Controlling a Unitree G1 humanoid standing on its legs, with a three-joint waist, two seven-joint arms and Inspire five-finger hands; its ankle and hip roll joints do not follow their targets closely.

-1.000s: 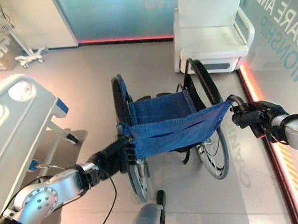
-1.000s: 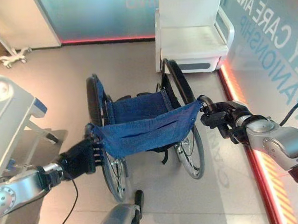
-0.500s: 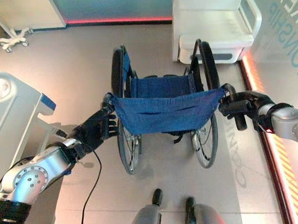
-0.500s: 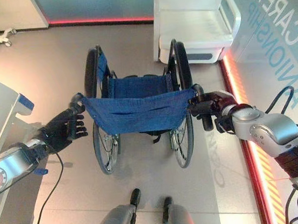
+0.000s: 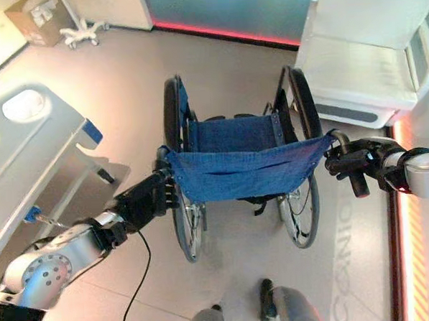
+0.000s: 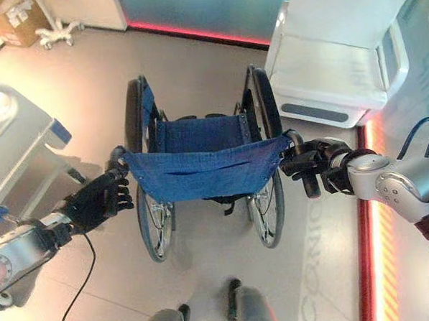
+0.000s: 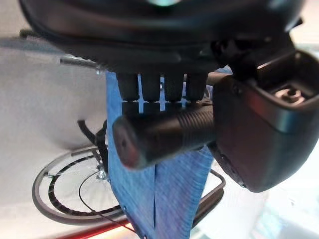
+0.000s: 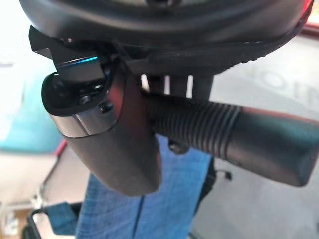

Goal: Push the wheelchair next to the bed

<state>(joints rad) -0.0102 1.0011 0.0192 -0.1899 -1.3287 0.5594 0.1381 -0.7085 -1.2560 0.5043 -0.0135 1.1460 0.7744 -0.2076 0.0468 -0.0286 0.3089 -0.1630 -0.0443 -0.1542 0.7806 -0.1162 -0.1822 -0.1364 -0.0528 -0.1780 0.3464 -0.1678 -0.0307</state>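
Gripping both push handles, the left hand (image 5: 146,200) and right hand (image 5: 358,161) have their fingers curled round the ribbed grips of the blue-backed wheelchair (image 5: 240,170). It stands on the floor (image 5: 123,72) with the bed (image 5: 27,152) just to its left, a white chair (image 5: 367,59) ahead on the right.

Head stereo pair: look steeply down from above and behind the wheelchair (image 5: 240,175), set slightly apart, both taking in the bed (image 5: 27,152) at the left and the white chair (image 6: 336,71) ahead. Wrist cameras: each sits very close behind its own hand, left hand (image 7: 209,124) and right hand (image 8: 114,144), facing across a ribbed push handle toward the blue backrest, which the head pair also shows
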